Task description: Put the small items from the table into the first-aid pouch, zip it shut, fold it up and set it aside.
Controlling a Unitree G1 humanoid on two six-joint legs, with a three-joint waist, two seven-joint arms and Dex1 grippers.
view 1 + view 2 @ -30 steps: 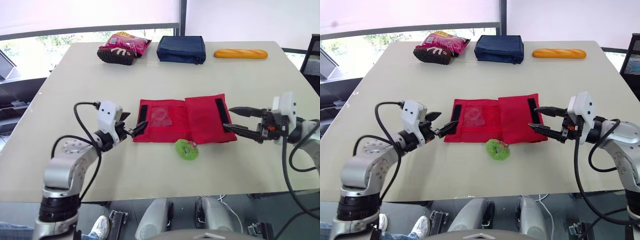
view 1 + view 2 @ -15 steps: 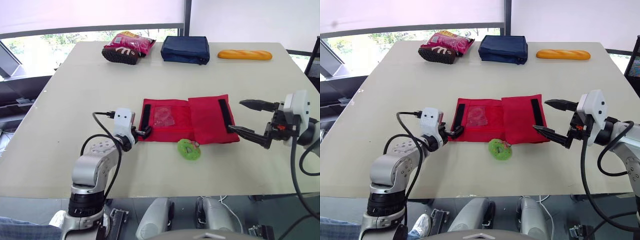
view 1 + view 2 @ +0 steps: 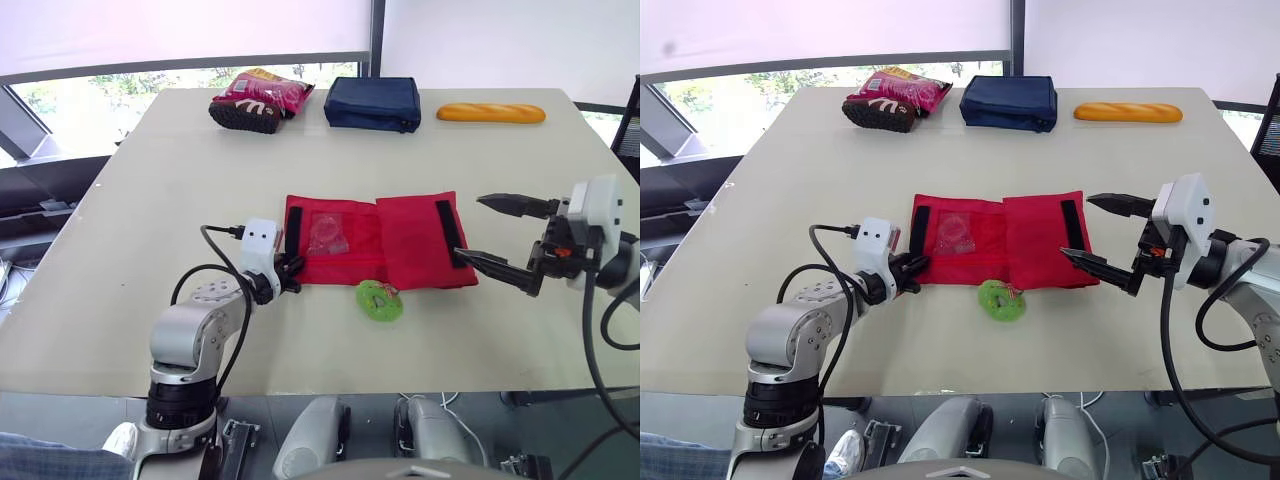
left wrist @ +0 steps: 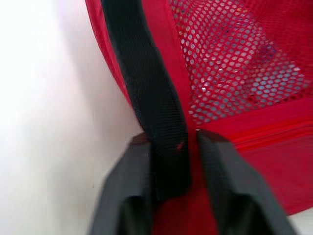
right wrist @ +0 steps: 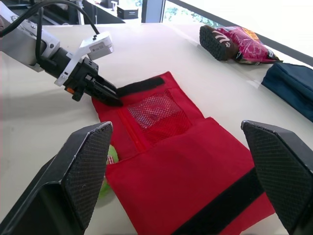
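Pouch (image 3: 410,240) red fabric w/ mesh; left pincer (image 4: 168,141) closing around black strap (image 4: 142,73); right pincer (image 3: 468,228) wide.

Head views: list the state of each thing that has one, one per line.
red pouch: unfolded flat on the table.
left gripper: closing around the red pouch's left black strip.
right gripper: open, at the pouch's right edge.
green item: on the table, outside the pouch.
clear packet: inside the mesh pocket.
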